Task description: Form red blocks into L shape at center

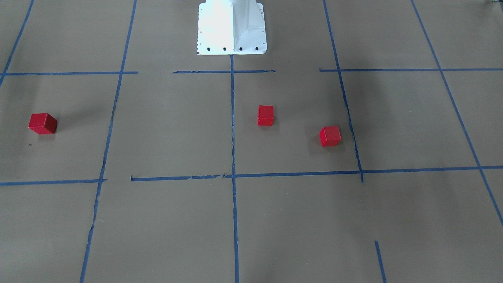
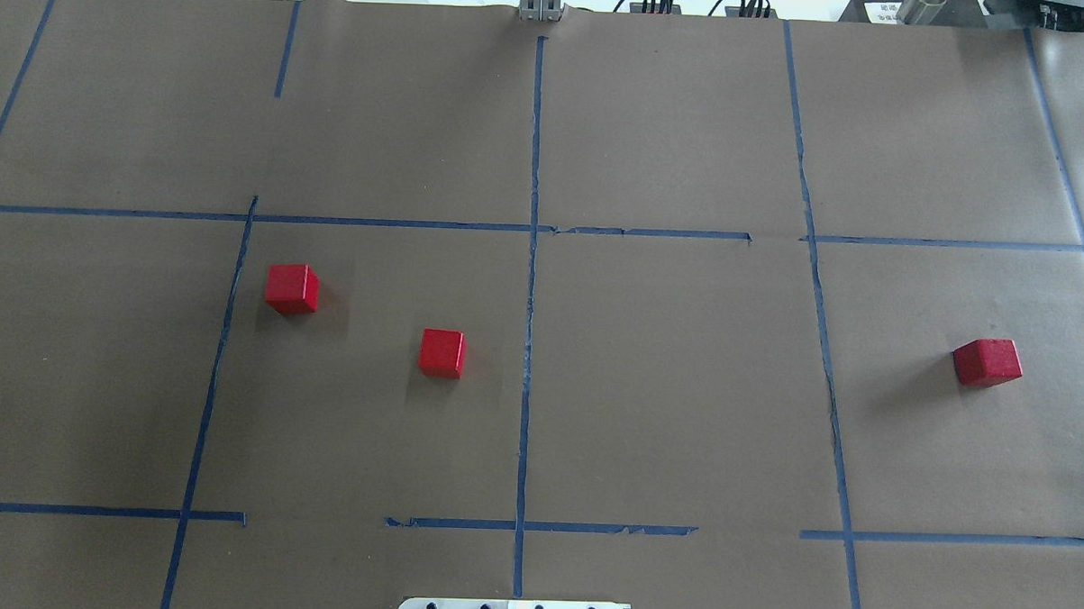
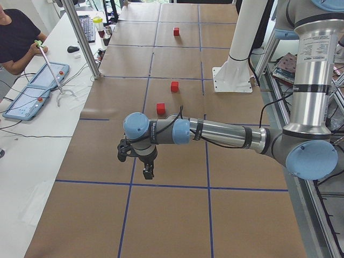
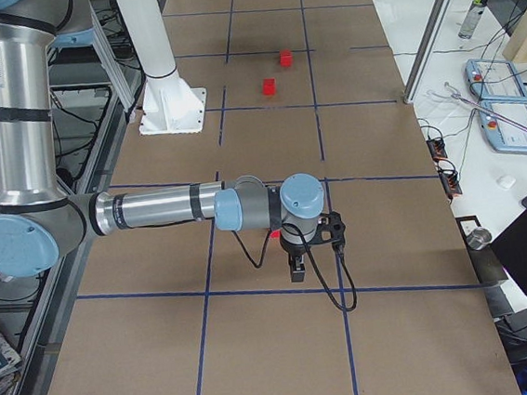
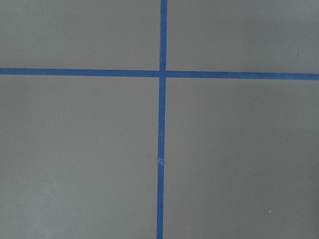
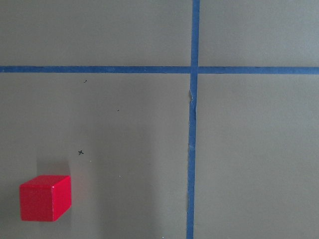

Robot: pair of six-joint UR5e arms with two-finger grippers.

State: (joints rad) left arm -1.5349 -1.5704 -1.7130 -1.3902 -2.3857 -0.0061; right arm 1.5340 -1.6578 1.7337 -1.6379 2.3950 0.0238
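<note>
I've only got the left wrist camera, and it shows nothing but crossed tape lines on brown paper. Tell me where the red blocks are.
Observer: There are three, none touching. From overhead, the outer left block and the inner left block sit in the cell just left of the center tape line.
Operator: Give me the third.
Observer: The third block sits alone on the right, in the cell beyond the one that borders that line.
Operator: Say which wrist camera sees it.
Observer: The right wrist camera shows it, low and to the left of its picture.
</note>
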